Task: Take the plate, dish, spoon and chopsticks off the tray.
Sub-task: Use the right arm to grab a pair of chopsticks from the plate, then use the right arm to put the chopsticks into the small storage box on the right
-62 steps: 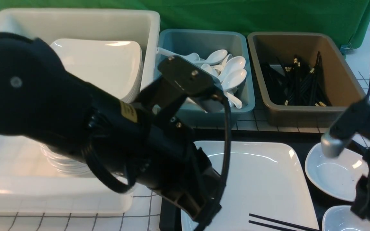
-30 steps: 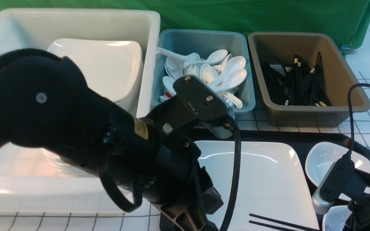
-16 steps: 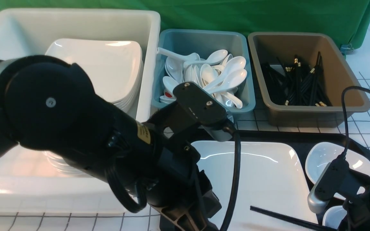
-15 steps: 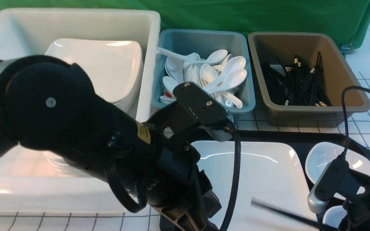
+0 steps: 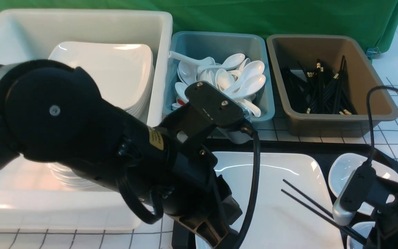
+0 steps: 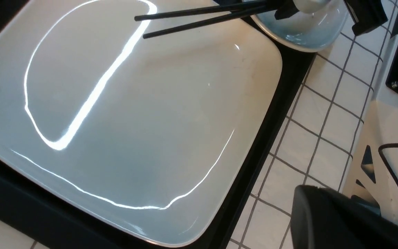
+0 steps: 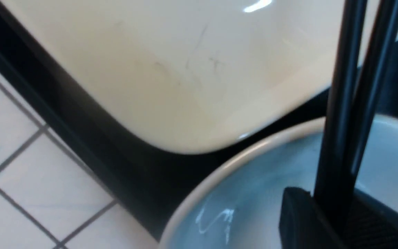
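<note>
White tiles ruled with dark lines cover the table (image 6: 339, 129), and on it, nearest the robot, lies the tray (image 5: 288, 145). At the tray's 5 o'clock corner sits a small white dish (image 7: 254, 193). Right above it the right jaws are clenched on the near end of the chopsticks (image 7: 339, 103), which appear to slant clear of the surface toward 10 o'clock, their free tips over the middle of the plate (image 5: 278, 214). Those sticks should be light, stiff and slick. Pinched so close to one end they could swivel or scissor apart, so a hold nearer the middle would be surer. The plate fills the tray's centre and left. Glossy, hard and breakable, it is probably the heaviest piece, and its shallow raised rim, best at the 8 o'clock corner beside the left arm (image 5: 81, 131), seems the only place to take hold. The left jaws are closed on nothing. A second dish (image 5: 344, 169) lies at the tray's 3 o'clock edge. Beyond, a white tub (image 5: 81, 20) of stacked plates (image 5: 116, 69) stands at 10 o'clock, a blue tub (image 5: 219, 41) of spoons (image 5: 250, 79) at 12, and a brown tub (image 5: 368, 69) of black sticks (image 5: 323, 90) at 1, likely the pair's destination, against green cloth (image 5: 254, 14).
</note>
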{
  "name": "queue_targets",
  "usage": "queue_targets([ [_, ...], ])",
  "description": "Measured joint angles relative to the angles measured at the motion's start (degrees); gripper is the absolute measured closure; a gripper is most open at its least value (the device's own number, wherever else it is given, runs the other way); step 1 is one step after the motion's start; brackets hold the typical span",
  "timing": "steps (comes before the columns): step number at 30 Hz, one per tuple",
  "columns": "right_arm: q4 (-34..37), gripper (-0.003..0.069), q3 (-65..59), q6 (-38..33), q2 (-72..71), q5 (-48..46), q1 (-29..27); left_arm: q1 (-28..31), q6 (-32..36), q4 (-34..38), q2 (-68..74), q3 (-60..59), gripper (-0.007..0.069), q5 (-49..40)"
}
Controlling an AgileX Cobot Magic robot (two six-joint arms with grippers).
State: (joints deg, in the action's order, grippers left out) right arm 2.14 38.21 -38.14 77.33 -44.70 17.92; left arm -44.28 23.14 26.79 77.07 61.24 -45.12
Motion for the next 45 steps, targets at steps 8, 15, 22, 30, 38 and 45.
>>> queue_targets([
  [8, 1.02, 0.0533, 4.13, -0.64, -6.75, -2.38, 0.33, 0.00, -2.54, -1.24, 0.00, 0.00, 0.0627, 7.40],
  [15, 1.08, 0.0533, 12.69, 5.70, -7.57, 11.17, -1.36, 2.11, -2.62, -1.49, 0.05, 1.16, 0.0627, 21.17],
  [22, 1.08, 0.0533, 23.81, 11.51, 1.24, 27.39, -6.49, 2.94, -2.69, -3.24, 0.84, 3.18, 0.0627, 40.04],
  [30, 1.03, 0.0533, 38.45, 17.68, 20.99, 28.08, -10.05, 3.18, -2.75, -4.15, 8.03, 8.93, 0.0627, 30.53],
  [38, 1.03, 0.0533, 45.88, 19.86, 30.98, 27.44, -11.59, 5.81, -3.12, -5.07, 12.80, 14.54, 0.0627, 17.75],
  [45, 0.83, 0.0387, 46.55, 23.37, 34.05, 25.54, -13.18, 5.99, -4.02, -7.49, 12.69, 15.01, 0.0627, 15.62],
])
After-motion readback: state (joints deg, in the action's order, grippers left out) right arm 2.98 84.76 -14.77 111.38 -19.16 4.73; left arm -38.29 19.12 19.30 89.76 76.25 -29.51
